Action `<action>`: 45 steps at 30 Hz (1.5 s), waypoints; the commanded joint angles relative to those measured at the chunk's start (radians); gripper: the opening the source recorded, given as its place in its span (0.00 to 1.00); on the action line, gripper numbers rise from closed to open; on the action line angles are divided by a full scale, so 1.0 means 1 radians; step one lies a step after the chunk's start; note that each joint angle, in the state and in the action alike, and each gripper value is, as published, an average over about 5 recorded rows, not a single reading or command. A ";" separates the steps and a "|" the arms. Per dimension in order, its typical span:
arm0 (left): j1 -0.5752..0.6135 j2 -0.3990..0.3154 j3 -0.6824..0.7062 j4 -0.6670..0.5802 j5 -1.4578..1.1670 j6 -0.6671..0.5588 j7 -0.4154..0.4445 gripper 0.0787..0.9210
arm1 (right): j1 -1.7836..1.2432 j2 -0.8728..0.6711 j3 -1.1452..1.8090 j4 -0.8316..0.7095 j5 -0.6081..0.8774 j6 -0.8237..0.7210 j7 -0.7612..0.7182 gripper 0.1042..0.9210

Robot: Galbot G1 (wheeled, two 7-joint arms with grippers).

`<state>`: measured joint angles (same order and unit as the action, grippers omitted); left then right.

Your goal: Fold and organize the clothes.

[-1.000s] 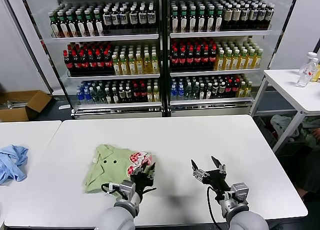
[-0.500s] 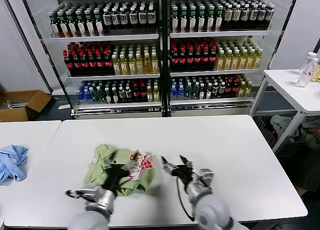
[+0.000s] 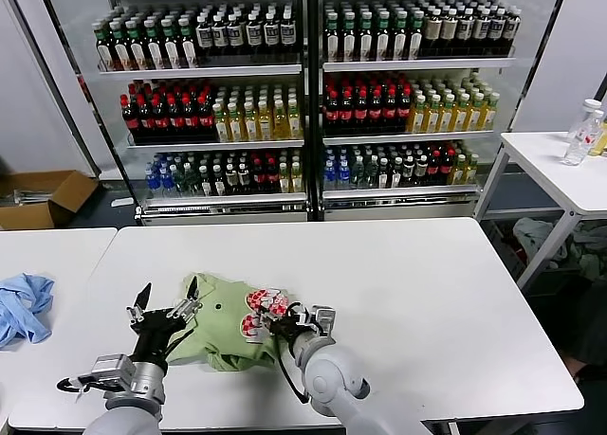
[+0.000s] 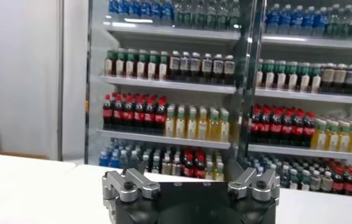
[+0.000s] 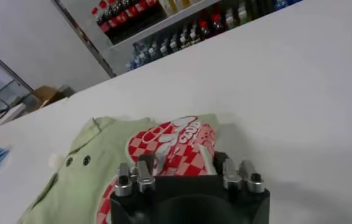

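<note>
- On the near left part of the white worktop [image 3: 398, 274] lies the polo shirt [image 3: 223, 321], folded into a roughly flat, compact shape with its near edge rumpled.
- Its fabric is light green; two small dark buttons and the collar show in the right wrist view, and a red-and-white checked print sits on the shirt's right-hand side, toward the right claw.
- At that printed edge is the right claw [image 3: 277, 323], its fingers down in the cloth; whether they pinch the fabric or merely press into it I cannot tell.
- Just left of the shirt, raised above the worktop, is the left claw [image 3: 166, 298], its fingers spread wide apart and holding nothing.
- Across a narrow gap to the left stands a second worktop [image 3: 47, 255] with a crumpled light blue garment [image 3: 24, 307] on it, well apart from the shirt.
- Behind the worktops stands a glass-fronted cooler [image 3: 303, 103] with rows of bottles on its shelves.
- A cardboard box [image 3: 43, 198] sits on the floor at far left.
- A small side table [image 3: 555, 165] at far right carries a clear bottle [image 3: 580, 132].
</note>
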<state>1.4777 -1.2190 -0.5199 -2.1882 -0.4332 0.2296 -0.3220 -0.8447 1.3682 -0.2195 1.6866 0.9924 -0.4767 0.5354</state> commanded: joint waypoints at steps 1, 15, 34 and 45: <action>0.027 -0.005 -0.059 -0.006 -0.005 -0.028 -0.008 0.88 | 0.079 -0.036 -0.085 -0.070 0.000 -0.018 0.018 0.53; -0.005 0.004 0.017 0.016 0.057 -0.029 0.036 0.88 | 0.029 -0.402 0.063 -0.073 -0.796 0.236 -0.382 0.07; -0.048 -0.060 0.102 0.061 0.104 -0.059 0.092 0.88 | -0.310 -0.413 0.451 0.119 -0.766 0.488 -0.268 0.32; -0.034 -0.060 0.107 0.026 0.108 -0.041 0.173 0.88 | -0.594 -0.369 0.670 0.369 -0.671 0.389 -0.289 0.71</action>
<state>1.4395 -1.2713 -0.4151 -2.1454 -0.3374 0.1742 -0.2106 -1.1631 0.9857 0.2268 1.8257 0.2700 -0.0719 0.2323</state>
